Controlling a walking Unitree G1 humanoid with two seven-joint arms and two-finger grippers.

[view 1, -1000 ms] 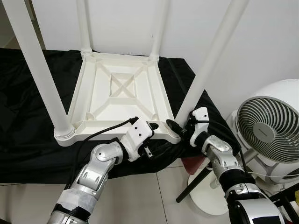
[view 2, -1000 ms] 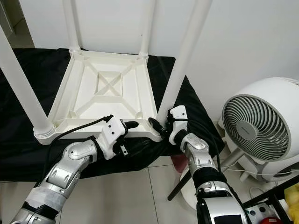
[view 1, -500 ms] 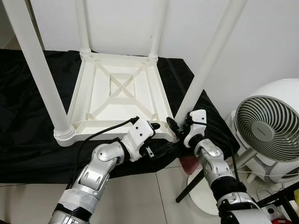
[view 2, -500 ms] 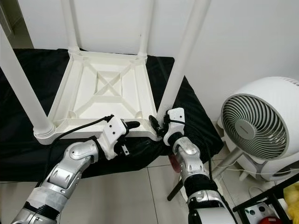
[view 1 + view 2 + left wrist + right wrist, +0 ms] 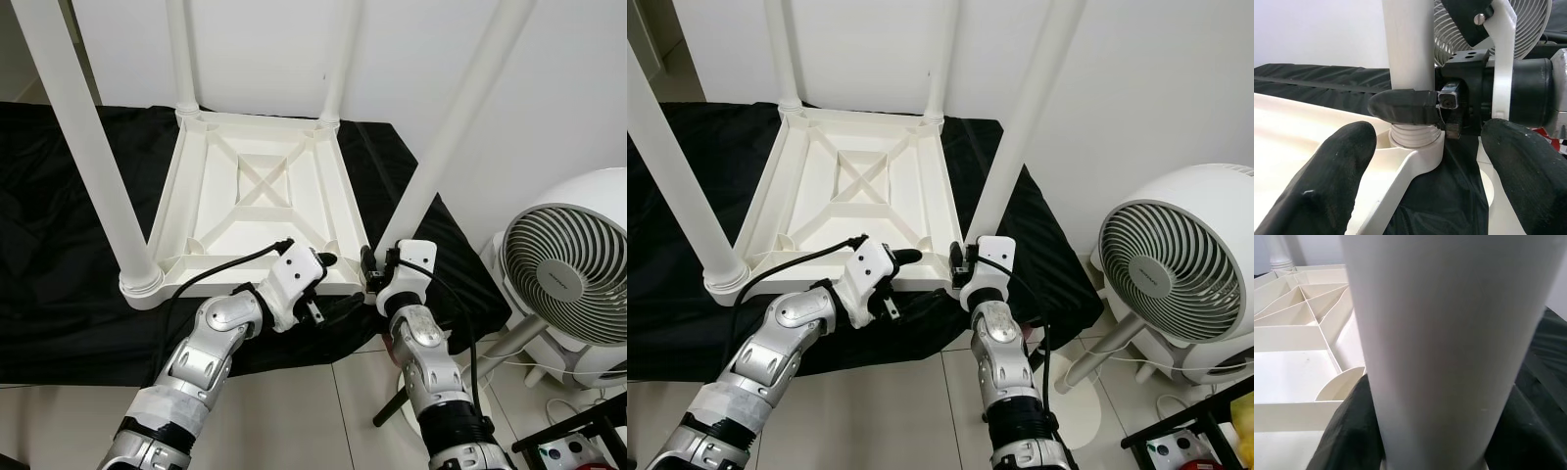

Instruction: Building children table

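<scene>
A: What's the setting?

B: A white wall and pale tiled floor [image 5: 294, 411], with a black cloth [image 5: 59, 245] spread over a low platform against the wall.

A: And the children's table?

B: The white plastic table top [image 5: 257, 201] lies upside down on the cloth, ribbed underside up. Four white legs stand up from its corners. The near-right leg [image 5: 460, 122] sits in its corner socket at the table top's front edge.

A: Where are the tools?

B: The right tool [image 5: 368, 271] is at that leg's base. In the left wrist view one black finger [image 5: 1405, 106] lies across the leg just above the threaded collar, and the right wrist view has the leg [image 5: 1449, 347] close between dark fingers. It is clamped around the leg.

A: The left one?

B: The left tool [image 5: 321, 262] is at the table top's front edge, just beside the same corner. Its two fingers [image 5: 1337, 161] are spread wide, holding nothing.

A: Anything else near the table top?

B: A white round fan [image 5: 568, 274] stands on the floor, right of the table top, beyond the cloth's edge.
</scene>
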